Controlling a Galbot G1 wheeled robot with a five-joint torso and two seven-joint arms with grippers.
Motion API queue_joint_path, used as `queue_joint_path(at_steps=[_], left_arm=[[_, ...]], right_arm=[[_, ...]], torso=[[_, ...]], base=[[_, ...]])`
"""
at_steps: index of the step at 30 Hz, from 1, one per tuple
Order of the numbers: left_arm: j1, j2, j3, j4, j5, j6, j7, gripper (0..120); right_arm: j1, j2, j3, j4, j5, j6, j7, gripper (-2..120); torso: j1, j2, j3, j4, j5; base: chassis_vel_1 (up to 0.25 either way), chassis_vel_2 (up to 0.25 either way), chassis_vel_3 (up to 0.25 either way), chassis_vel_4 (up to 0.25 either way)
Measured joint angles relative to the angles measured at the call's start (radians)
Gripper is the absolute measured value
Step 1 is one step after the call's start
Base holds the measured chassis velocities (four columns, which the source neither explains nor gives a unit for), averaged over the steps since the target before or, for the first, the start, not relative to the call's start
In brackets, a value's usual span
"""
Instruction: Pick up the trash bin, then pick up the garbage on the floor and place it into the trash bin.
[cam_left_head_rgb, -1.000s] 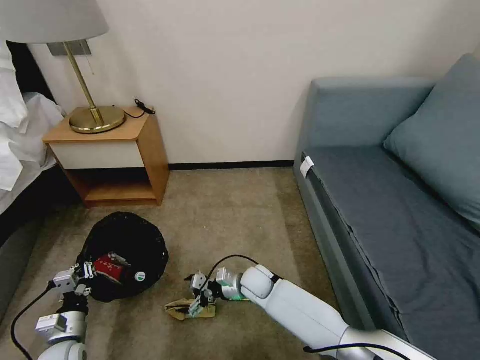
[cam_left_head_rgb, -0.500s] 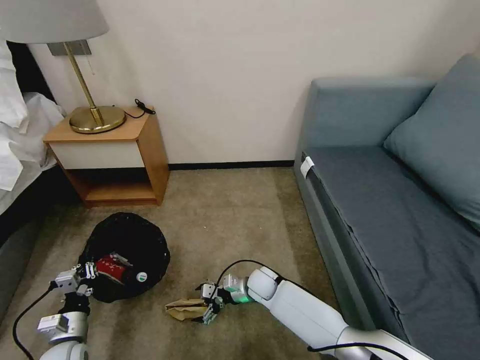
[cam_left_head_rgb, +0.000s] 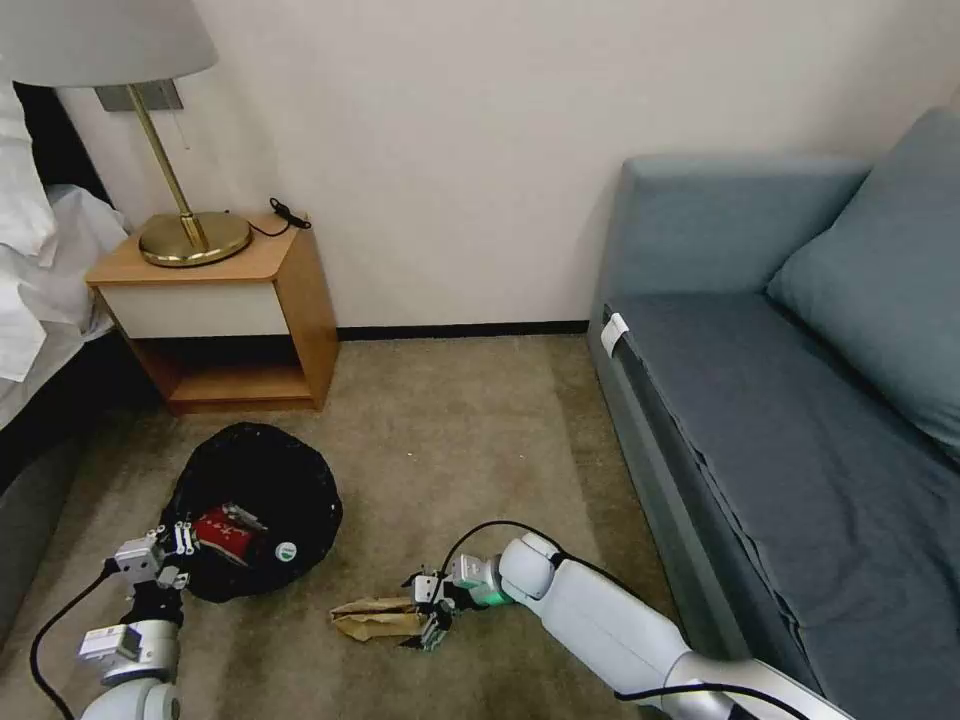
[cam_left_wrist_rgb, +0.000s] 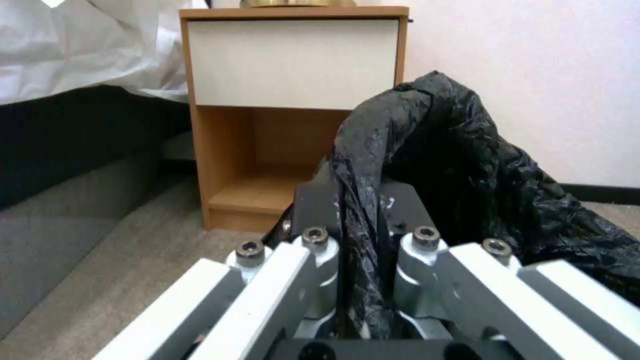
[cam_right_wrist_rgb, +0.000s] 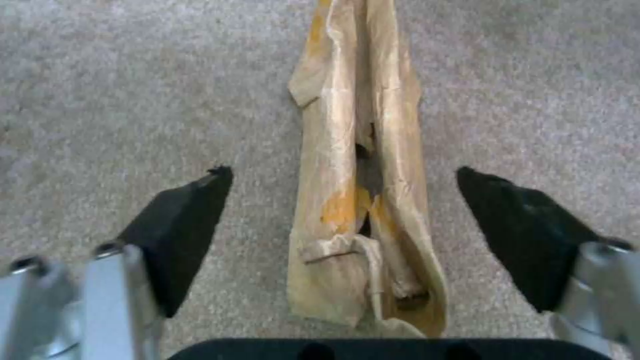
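Note:
The trash bin (cam_left_head_rgb: 255, 490), lined with a crinkled black bag, stands low at the left of the floor (cam_left_head_rgb: 450, 430). Inside it lie a red snack bag (cam_left_head_rgb: 222, 528) and a bottle's white cap (cam_left_head_rgb: 285, 551). My left gripper (cam_left_head_rgb: 168, 560) is shut on the bin's rim, the black bag (cam_left_wrist_rgb: 363, 235) pinched between its fingers. A crumpled brown paper bag (cam_left_head_rgb: 375, 616) lies flat on the carpet. My right gripper (cam_left_head_rgb: 432, 610) is low at the bag's right end, open, its black fingers (cam_right_wrist_rgb: 180, 225) on either side of the paper bag (cam_right_wrist_rgb: 363, 200).
A wooden nightstand (cam_left_head_rgb: 235, 310) with a brass lamp (cam_left_head_rgb: 190, 235) stands against the wall behind the bin. A bed with white sheets (cam_left_head_rgb: 40, 270) is at the left. A blue-grey sofa (cam_left_head_rgb: 790, 420) runs along the right. Open carpet lies between them.
My right gripper has dropped lower and shifted right to the paper bag's end, now straddling it. The bin with the left gripper has moved slightly.

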Motion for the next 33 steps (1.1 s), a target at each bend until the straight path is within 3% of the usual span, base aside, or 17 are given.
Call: queue_joint_path(at_steps=[7, 12, 14, 23, 33], left_arm=[[-0.001, 0.002, 0.001, 0.003, -0.001, 0.0, -0.001, 5], [0.0, 0.007, 0.001, 0.003, -0.002, -0.001, -0.001, 5], [0.001, 0.008, 0.001, 0.003, -0.002, -0.002, -0.001, 5], [-0.003, 0.011, 0.004, 0.003, -0.002, -0.002, -0.001, 5], [-0.006, 0.016, 0.006, 0.004, -0.002, -0.001, -0.002, 5]], right_arm=[[-0.002, 0.01, 0.015, -0.02, -0.027, 0.009, -0.014, 56], [-0.002, 0.01, 0.018, -0.022, -0.03, 0.011, -0.017, 42], [-0.002, 0.01, 0.02, -0.024, -0.032, 0.012, -0.019, 30], [-0.005, 0.009, 0.037, -0.029, -0.042, 0.019, -0.022, 0], [-0.007, 0.011, 0.047, -0.037, -0.043, 0.023, -0.024, 0]], torso=[[0.0, 0.0, 0.0, 0.0001, 0.0], [0.0, 0.0, 0.0, 0.0001, 0.0], [0.0, 0.0, 0.0, 0.0001, 0.0], [0.0, 0.0, 0.0, 0.0001, 0.0], [0.0, 0.0, 0.0, 0.0001, 0.0]], base=[[0.0, 0.0, 0.0, 0.0], [0.0, 0.0, 0.0, 0.0], [0.0, 0.0, 0.0, 0.0], [0.0, 0.0, 0.0, 0.0], [0.0, 0.0, 0.0, 0.0]])
